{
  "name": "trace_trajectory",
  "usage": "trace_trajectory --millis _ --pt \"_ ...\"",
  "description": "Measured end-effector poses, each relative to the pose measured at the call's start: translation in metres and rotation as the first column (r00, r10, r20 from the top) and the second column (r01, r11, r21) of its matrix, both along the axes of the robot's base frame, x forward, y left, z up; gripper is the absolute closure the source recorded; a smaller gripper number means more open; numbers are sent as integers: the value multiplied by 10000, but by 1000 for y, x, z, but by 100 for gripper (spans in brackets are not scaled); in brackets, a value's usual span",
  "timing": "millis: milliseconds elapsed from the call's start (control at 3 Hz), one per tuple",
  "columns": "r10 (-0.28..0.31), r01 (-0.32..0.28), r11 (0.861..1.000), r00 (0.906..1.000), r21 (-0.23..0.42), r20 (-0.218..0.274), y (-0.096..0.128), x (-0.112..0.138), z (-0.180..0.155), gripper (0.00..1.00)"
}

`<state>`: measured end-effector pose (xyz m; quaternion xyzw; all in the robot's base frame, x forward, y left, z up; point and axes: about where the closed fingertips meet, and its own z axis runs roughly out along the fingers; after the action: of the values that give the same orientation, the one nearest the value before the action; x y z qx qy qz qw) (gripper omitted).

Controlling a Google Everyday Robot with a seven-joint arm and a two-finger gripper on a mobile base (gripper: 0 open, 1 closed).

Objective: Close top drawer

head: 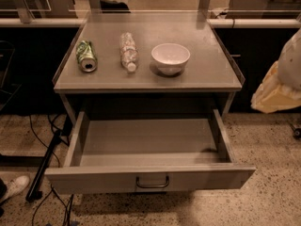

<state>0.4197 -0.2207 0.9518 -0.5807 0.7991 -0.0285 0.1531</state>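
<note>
Grey metal top drawer (150, 177) pulled well out of its cabinet toward the camera, flat front nearest, small dark wire handle (152, 182) dead centre on that front. Side walls running back under the cabinet top (150, 79), a shadow sitting in the front right corner of the drawer. Above and behind the drawer, on that top, three things in a row: over the drawer's left side a green can (86, 56) lying down with its open end facing the camera; over the middle a clear plastic bottle (128, 51) also lying flat, cap toward the camera; over the right half a white bowl (170, 58) standing upright, just beside the bottle but apart from it. Up and to the right of the drawer, at the frame edge, the pale cream gripper (275, 91), well apart from the drawer front and touching nothing visible; apart or together, cannot tell. Left of the drawer, down on the speckled floor (273, 173), dark cables (47, 157) and a white shoe (14, 187).
</note>
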Motion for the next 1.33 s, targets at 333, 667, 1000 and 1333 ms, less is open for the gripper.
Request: trace_trajectory --millis 333,667,1000,1333 --pt "-447 439 9990 9957 -113 -817 -13 -23 -54 100" --pt "-731 702 9973 9812 -223 -1789 -25 -44 -115 100" --pt "-761 750 9971 9695 -137 -2328 -30 -51 -152 100" --pt "-761 750 9971 9695 -136 -2328 -30 -51 -152 100"
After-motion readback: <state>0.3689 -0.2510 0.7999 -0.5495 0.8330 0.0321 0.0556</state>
